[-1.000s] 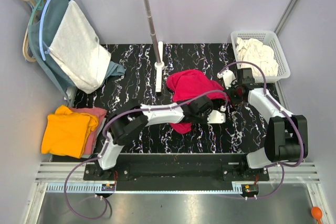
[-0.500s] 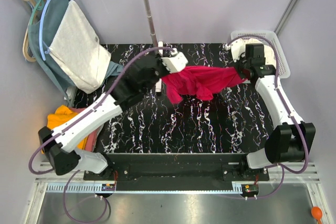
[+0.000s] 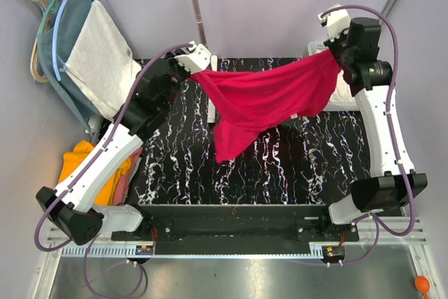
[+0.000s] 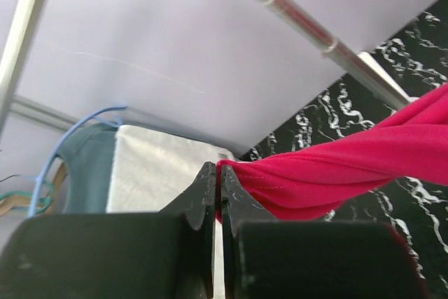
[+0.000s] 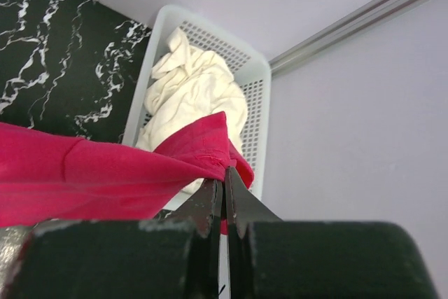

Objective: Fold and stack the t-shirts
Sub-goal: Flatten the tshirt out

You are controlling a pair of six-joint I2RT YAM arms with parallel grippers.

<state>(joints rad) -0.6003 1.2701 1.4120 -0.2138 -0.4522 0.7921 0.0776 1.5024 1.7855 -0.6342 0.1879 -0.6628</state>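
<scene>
A crimson-pink t-shirt (image 3: 269, 96) hangs stretched in the air between both arms, its lower part drooping toward the black marbled table (image 3: 294, 173). My left gripper (image 3: 194, 69) is shut on its left corner; in the left wrist view the cloth (image 4: 336, 166) runs off to the right from the gripper (image 4: 220, 170). My right gripper (image 3: 334, 52) is shut on the right corner; the cloth (image 5: 105, 176) bunches at that gripper (image 5: 225, 173). An orange-yellow t-shirt (image 3: 91, 173) lies over a dusty pink one (image 3: 130, 167) at the table's left edge. A cream-white t-shirt (image 5: 192, 92) fills the white basket (image 5: 262, 75).
A metal stand (image 3: 198, 15) rises from the back middle of the table. Pale grey-white (image 3: 105, 61) and teal-blue garments on hangers hang at the back left. The basket (image 3: 312, 48) sits at the back right, partly behind the right arm.
Both arms rose and drew apart, lifting the crimson-pink t-shirt off the table and stretching it wide between them. The left arm swung to the back left, the right arm up over the basket.
</scene>
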